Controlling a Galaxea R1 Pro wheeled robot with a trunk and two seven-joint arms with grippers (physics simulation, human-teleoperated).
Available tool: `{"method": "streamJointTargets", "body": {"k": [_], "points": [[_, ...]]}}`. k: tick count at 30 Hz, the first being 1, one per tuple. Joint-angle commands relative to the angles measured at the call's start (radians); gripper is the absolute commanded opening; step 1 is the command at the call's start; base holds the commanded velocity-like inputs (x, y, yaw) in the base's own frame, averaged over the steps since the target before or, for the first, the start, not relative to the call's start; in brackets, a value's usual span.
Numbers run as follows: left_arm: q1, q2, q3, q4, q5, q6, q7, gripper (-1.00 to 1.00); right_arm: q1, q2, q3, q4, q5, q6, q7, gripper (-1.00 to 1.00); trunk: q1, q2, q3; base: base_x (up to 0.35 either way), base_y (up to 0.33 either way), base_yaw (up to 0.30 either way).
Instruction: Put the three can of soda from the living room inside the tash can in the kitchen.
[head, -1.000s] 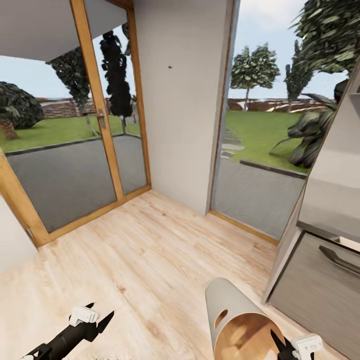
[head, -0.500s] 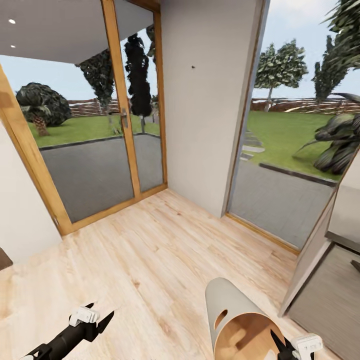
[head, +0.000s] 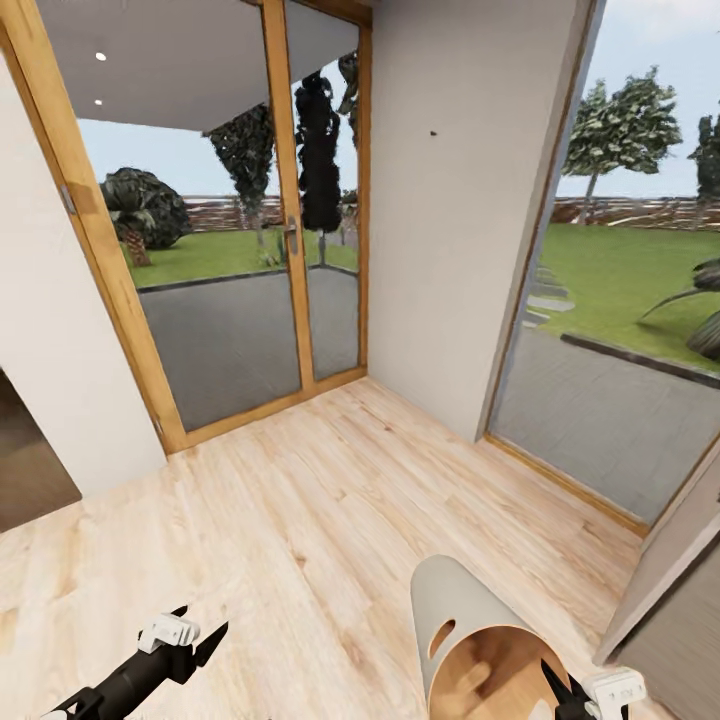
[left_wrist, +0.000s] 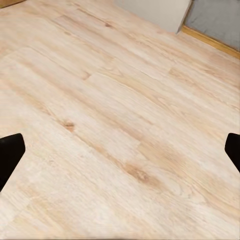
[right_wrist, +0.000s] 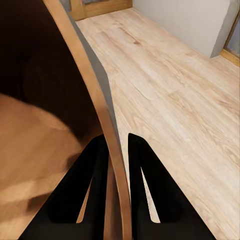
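The tash can (head: 455, 610) is a pale grey-beige tapered bin with a brown inside. It lies tilted at the lower right of the head view, its open mouth toward the camera. My right gripper (head: 562, 690) is shut on its rim. In the right wrist view the two dark fingers (right_wrist: 85, 180) of the right gripper (right_wrist: 117, 145) pinch the thin rim (right_wrist: 90, 75), one inside and one outside. My left gripper (head: 203, 620) hangs open over bare floor at the lower left, and in its wrist view the left gripper (left_wrist: 120, 152) has nothing between its fingers. The cans of soda are out of view.
Pale wood floor (head: 300, 500) stretches ahead. Wood-framed glass doors (head: 250, 250) stand at the far left, a white wall pillar (head: 450, 200) in the middle and a tall window (head: 620, 350) to its right. A grey cabinet side (head: 670, 590) is at the right edge, a dark brown block at the left.
The whole head view has swung to the left, so the doors and pillar slid right and the cabinet front mostly left the picture. Both grippers and the bin keep their places in the view.
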Motion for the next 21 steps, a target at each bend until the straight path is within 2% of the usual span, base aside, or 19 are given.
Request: {"method": "streamJointTargets", "body": {"k": [1,21], "points": [[0.000,0.000,0.000,0.000,0.000,0.000,0.000,1.00,0.000,0.000,0.000,-0.002,-0.009,0.001,0.010,-1.00,0.000,0.000,0.000,0.000,0.000,0.242],[0.000,0.000,0.000,0.000,0.000,0.000,0.000,1.00,0.000,0.000,0.000,-0.002,-0.009,0.001,0.009,-1.00,0.000,0.000,0.000,0.000,0.000,0.242]]}}
